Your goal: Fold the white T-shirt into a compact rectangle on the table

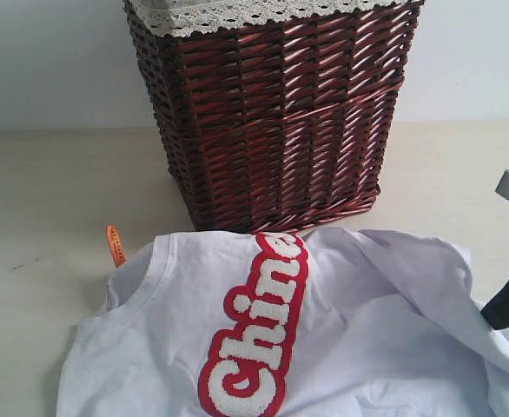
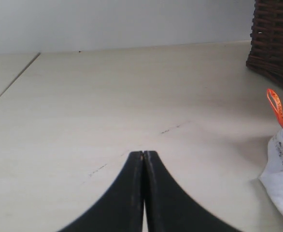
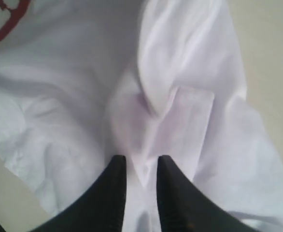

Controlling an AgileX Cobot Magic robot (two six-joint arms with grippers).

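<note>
Now, white T-shirt (image 1: 385,330) fold at our right hand (image 3: 140,159)
Whether it pinches we cannot tell; left hand (image 2: 144,153), pressed together, hangs over open surface (image 2: 107,96).

Bright, soft, even light filling all three views; white T-shirt (image 1: 367,330) nearly blowing out, picking up lilac tint. Faint shadow lying on tabletop (image 1: 46,217) left of shirt. Close to lens, right tool (image 3: 140,162) blurring; exterior view looking slightly soft, grainy
</note>
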